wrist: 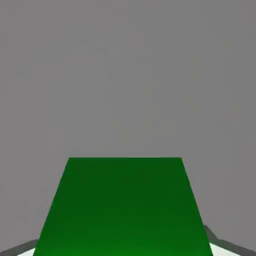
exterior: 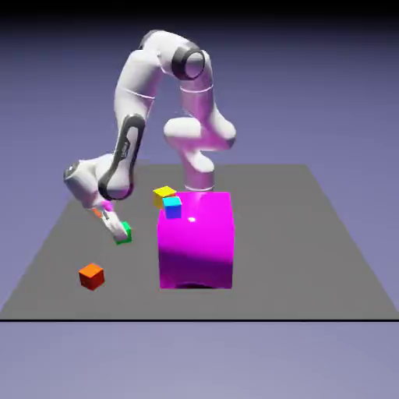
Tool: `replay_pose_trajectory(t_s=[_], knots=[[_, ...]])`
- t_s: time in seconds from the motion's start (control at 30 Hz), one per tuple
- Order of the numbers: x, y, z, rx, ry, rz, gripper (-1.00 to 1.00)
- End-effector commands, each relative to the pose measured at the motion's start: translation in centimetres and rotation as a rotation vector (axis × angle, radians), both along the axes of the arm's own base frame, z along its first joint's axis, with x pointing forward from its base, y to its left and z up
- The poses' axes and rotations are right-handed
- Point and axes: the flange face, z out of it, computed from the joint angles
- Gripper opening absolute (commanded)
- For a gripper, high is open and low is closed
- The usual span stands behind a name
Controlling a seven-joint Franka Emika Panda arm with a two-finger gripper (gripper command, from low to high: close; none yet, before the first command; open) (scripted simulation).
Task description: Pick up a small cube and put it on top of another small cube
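The small cube, plain bright green, sits between the fingers of my gripper, low over the grey table toward the exterior view's left. The gripper is shut on it. In the hand view the green cube fills the lower middle, and only slivers of the grey fingertips show at its sides. I cannot tell whether the cube rests on the table or hangs just above it. An orange cube lies nearer the table's front edge, left of the gripper.
A big magenta block stands at the table's middle, to the right of the gripper. A yellow cube and a cyan cube sit at its upper left corner. The grey table ends at a front edge below.
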Motion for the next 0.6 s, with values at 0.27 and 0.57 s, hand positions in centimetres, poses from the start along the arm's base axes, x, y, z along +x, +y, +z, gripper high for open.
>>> replay_pose_trajectory(t_s=[0.27, 0.57], knots=[[17.0, 15.5, 16.0, 0.015, -0.401, 0.523, -1.0], [14.1, 25.2, 26.9, -0.009, -0.27, 1.044, -1.0]])
